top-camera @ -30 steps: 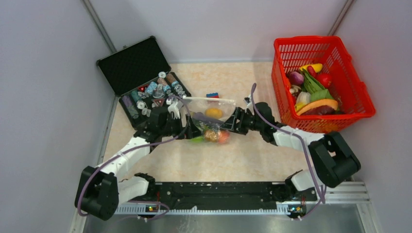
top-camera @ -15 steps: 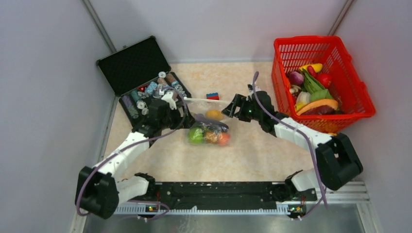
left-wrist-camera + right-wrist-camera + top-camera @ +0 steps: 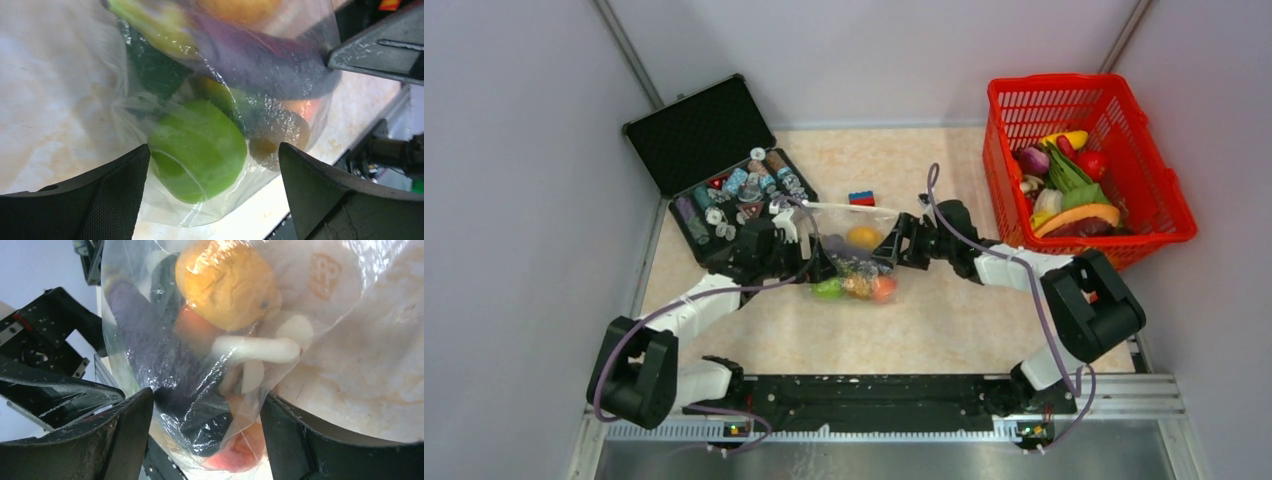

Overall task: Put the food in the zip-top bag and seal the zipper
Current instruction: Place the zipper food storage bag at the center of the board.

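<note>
Top external | clear crinkly zip-top bag [image 3: 829, 222] at worktop centre | toy food inside: green round fruit [image 3: 200, 150], orange [image 3: 227, 282], purple eggplant [image 3: 260, 60] | whitish zipper strip [image 3: 854, 206] along far edge, seal unconfirmed | left gripper [image 3: 215, 190], right gripper [image 3: 205, 440]: jaws apart, straddling bag

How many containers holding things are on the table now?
3: the zip-top bag in the middle, the black case at the far left, the red basket at the far right. None seems hidden.
</note>
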Tool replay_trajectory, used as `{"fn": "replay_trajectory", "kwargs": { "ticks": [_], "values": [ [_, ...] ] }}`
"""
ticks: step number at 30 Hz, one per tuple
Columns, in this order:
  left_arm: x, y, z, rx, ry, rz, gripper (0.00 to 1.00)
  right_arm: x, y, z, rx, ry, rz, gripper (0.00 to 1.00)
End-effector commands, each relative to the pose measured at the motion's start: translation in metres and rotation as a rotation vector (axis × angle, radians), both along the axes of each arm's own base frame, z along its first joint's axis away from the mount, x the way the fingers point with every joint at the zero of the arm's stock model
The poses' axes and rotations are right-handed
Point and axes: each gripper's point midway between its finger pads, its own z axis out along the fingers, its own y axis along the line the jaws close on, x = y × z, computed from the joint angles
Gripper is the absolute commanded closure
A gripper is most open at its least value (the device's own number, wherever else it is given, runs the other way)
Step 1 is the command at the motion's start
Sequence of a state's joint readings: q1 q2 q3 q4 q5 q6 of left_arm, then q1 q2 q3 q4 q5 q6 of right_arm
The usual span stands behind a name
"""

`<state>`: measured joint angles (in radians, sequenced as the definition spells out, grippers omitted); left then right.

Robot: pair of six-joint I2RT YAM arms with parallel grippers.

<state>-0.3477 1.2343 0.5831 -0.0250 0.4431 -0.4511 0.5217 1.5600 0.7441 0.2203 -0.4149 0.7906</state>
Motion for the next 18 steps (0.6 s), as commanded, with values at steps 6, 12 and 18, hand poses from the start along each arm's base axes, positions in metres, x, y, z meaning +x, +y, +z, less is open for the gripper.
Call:
{"fn": "replay_trajectory", "kwargs": {
  "ticks": [6,12,18],
  "values": [
    [-0.041,-0.017,0.027,-0.18,-0.01,-0.087,0.04,-0.042,-0.004,0.006,0.064,-0.011,0.054,0.26],
    [-0.067,-0.019,0.041,-0.221,0.01,-0.113,0.03,-0.073,-0.015,0.019,0.07,-0.034,0.127,0.26],
    [-0.062,0.001,0.054,-0.116,-0.07,-0.034,0.01,-0.075,-0.032,0.053,0.041,-0.149,0.076,0.27]
  ]
}}
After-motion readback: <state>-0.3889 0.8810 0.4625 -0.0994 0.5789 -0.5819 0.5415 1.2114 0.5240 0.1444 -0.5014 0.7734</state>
